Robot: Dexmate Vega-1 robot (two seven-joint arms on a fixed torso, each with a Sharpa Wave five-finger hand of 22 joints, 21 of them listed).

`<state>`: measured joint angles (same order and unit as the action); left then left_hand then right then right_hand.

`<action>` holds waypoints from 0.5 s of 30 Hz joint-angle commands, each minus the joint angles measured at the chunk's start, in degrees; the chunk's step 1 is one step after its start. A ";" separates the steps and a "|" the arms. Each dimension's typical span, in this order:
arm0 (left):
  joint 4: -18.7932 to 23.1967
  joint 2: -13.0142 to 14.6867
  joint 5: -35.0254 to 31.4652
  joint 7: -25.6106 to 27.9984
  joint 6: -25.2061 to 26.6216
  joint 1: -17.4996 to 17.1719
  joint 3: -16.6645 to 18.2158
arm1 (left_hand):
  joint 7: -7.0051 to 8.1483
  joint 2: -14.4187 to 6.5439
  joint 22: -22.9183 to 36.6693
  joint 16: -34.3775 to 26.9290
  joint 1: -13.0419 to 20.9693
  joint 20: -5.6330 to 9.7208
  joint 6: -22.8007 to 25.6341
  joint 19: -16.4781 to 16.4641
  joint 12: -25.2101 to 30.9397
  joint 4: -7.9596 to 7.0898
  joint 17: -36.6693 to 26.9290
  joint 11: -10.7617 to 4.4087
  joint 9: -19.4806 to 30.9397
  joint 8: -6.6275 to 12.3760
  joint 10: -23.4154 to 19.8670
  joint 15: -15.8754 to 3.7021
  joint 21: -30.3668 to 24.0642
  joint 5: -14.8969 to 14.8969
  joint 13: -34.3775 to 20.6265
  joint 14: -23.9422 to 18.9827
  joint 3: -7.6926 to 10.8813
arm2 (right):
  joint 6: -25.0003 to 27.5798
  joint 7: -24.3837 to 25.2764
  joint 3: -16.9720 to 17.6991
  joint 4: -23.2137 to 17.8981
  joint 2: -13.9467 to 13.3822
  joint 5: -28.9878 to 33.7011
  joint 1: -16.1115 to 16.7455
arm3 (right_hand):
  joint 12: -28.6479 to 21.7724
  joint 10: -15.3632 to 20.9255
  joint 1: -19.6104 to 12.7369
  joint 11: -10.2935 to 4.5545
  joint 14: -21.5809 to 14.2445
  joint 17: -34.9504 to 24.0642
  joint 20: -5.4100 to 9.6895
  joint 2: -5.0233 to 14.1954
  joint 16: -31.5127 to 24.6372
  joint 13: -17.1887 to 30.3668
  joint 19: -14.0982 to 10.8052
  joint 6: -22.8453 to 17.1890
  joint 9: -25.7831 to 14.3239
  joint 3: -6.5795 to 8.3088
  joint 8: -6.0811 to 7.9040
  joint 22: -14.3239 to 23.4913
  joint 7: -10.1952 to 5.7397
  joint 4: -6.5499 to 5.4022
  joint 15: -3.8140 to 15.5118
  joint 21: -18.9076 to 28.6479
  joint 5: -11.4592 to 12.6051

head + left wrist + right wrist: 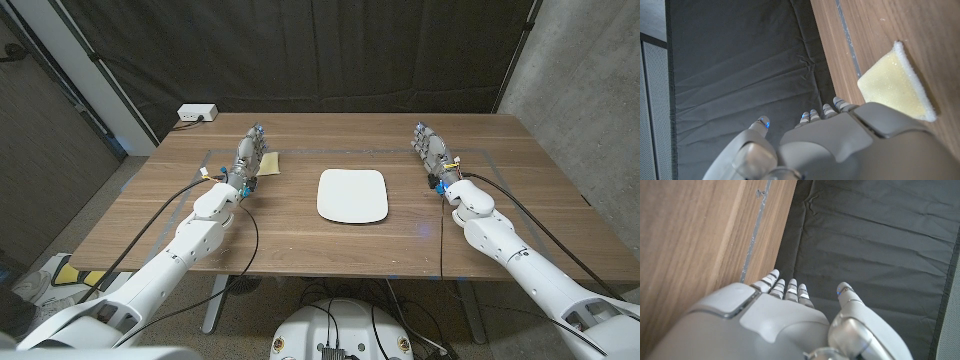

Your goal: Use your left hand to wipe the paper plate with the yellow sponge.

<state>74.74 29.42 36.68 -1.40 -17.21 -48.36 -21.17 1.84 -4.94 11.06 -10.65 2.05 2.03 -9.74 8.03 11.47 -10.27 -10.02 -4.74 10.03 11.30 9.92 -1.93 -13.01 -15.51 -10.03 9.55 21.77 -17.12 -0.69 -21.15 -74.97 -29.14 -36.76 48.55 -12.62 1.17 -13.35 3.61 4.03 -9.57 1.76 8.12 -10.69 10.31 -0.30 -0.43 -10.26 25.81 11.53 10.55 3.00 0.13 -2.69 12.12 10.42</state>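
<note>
A white paper plate (352, 195) with rounded corners lies at the middle of the wooden table (300, 240). The yellow sponge (269, 162) lies on the table left of the plate, right beside my left hand (248, 155); the left wrist view shows the sponge (895, 86) next to the hand (840, 145), with nothing held. My left hand's fingers are apart. My right hand (433, 150) stands at the plate's far right side, fingers extended and empty; the right wrist view shows this hand (785, 320) over the table's wood.
A white power box (197, 114) sits at the table's far left corner. Cables run along both arms. A dark curtain hangs behind the table, and a concrete wall stands at the right.
</note>
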 commanded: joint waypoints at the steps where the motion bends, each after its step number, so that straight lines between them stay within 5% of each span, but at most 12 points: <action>1: 0.38 0.02 -0.57 0.65 -1.15 -0.36 0.26 | -0.13 -4.42 0.03 -0.40 0.43 5.94 -10.84 -0.40 0.63 0.19 -0.24 -0.51 0.31 0.43 7.04 -2.88 -0.58 -0.52 -0.27 7.67 0.48 | 0.03 2.80 -0.15 -1.76 -0.18 1.84 0.90 | -1.23 3.52 -1.08 1.41 -2.89 -0.32 -0.68 0.08 -0.65 0.37 -1.98 -2.75 -0.36 -0.23 0.67 0.32 0.15 0.99 -0.78 0.86 0.48; 3: 0.30 -0.05 -0.60 0.80 -1.28 -0.37 0.33 | 0.01 -4.40 0.02 -0.41 0.48 5.92 -10.66 -0.55 0.70 0.24 -0.23 -0.67 0.31 0.45 6.68 -2.78 -0.63 -0.56 -0.27 7.45 0.51 | 0.58 3.15 -0.27 -2.16 -0.48 2.21 0.85 | -0.55 2.18 -1.34 1.33 -2.90 -0.35 -0.81 0.11 -0.34 0.40 -1.93 -0.92 -0.38 -0.30 -0.26 0.35 -1.64 1.35 -0.81 0.76 0.52; 6: 0.41 -0.04 -0.56 1.02 -1.15 -0.44 0.40 | 0.61 -4.27 -0.03 -0.46 0.70 5.31 -9.77 -1.24 0.87 0.44 -0.17 -0.97 0.31 0.67 5.82 -2.86 -0.88 -0.64 -0.27 6.75 0.59 | 3.21 5.54 -0.64 -4.34 -1.62 3.77 1.07 | 0.22 0.50 -1.53 0.69 -2.29 -0.38 -1.63 0.08 0.06 0.39 -1.34 0.41 -0.37 -0.41 -0.80 0.37 -2.33 1.66 -1.24 0.46 0.53; 15: 0.42 -0.51 -0.85 1.88 -1.86 -0.47 0.57 | 2.36 -3.07 -0.23 -0.72 2.62 2.34 -5.27 -4.84 1.41 1.84 0.02 -1.05 0.35 1.63 1.53 -1.48 -2.03 -0.64 -0.25 2.64 1.01 | 14.52 14.83 -2.18 -13.23 -5.24 9.73 1.96 | -0.77 3.61 -2.57 1.10 -4.20 -0.32 -2.74 0.10 -0.25 0.36 -2.28 -3.97 -0.34 -0.30 0.60 0.39 -3.09 2.85 -1.80 0.67 0.83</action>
<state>75.05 29.30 36.21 -0.51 -18.32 -48.71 -20.82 3.39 -5.52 10.76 -11.08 3.72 2.01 -9.83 3.93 12.36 -9.07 -9.85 -5.68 10.28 12.44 9.98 -1.93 -14.59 -15.96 -10.02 9.55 22.63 -12.89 5.61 -21.92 -80.20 -31.11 -32.50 49.65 -12.91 3.82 -15.11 4.50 0.53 -9.75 -0.84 8.01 -10.58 10.56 -2.24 -2.95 -10.55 25.23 11.49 10.81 0.03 2.40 -4.19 12.56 10.86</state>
